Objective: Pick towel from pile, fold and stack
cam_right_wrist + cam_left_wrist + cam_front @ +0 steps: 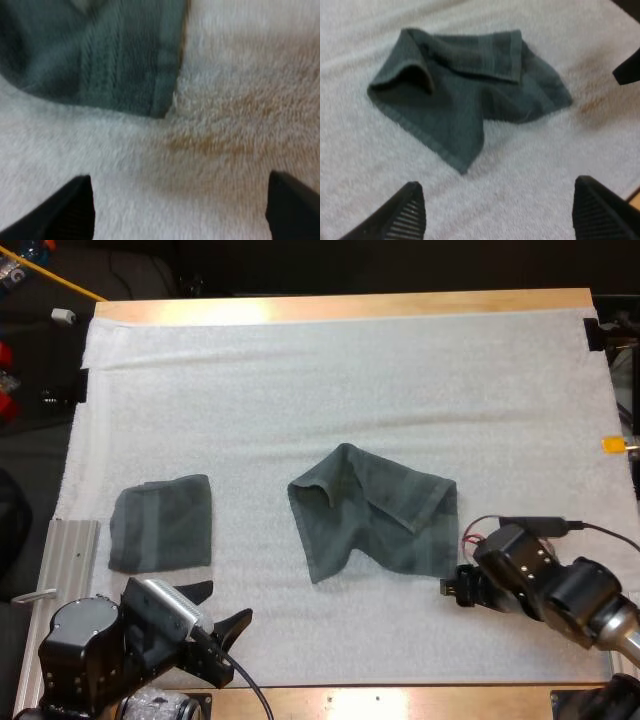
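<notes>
Left fingers (407, 212) stood wide apart, nothing between them, over bare mat (350, 390) short of the crumpled towel (465, 95). Left gripper (225, 605) sat high at the mat's near edge, close to the near left corner, tips aimed forward and right toward the mat's middle. The left arm behind it was tucked into that corner, wrist bent and angled inward.

Right fingers (75, 207) also spread wide, gripping nothing, clear of the cloth. Right gripper (455, 585) was near the mat's near edge, right of centre, just beside the crumpled towel's near right corner, not touching as far as could be told. The right arm came in from the mat's right edge, lying low and pointing left. A tan smudge (215, 135) showed on the mat between the right fingers and the towel corner.

Crumpled towel (375, 525) lay around the mat's centre, slightly toward the near edge, rumpled with one flap folded over. Folded towel (162, 523) lay flat near the mat's left edge, well apart from the crumpled one and just ahead of the left gripper
</notes>
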